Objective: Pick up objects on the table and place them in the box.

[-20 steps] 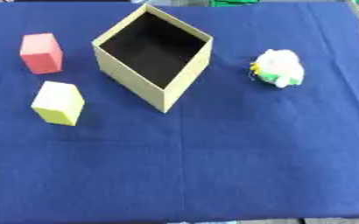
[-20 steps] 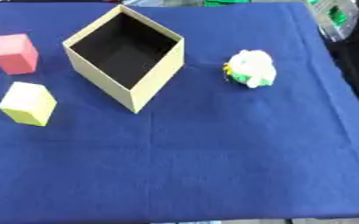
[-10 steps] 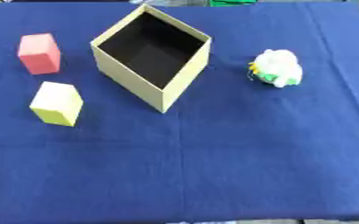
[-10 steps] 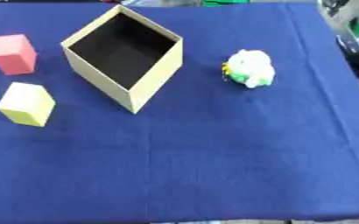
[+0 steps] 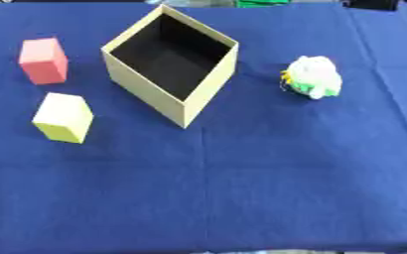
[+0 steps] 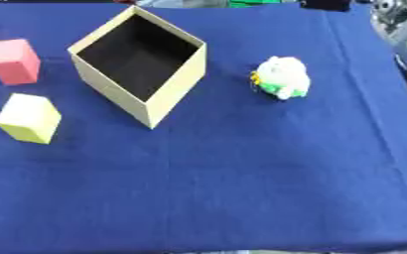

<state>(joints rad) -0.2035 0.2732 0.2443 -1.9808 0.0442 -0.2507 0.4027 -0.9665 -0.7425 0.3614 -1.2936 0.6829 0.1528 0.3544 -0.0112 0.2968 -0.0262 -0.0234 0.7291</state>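
Observation:
An open tan cardboard box with a dark, empty inside stands left of centre on the blue cloth, turned corner-on to me. A red block lies to its left. Nearer to me, below the red one, sits a yellow block. To the right of the box lies a small white, green and yellow soft toy. A hand shows at the top right of the right view.
The blue cloth covers the table out to its near edge. Dark and green items lie past the cloth's far and right edges.

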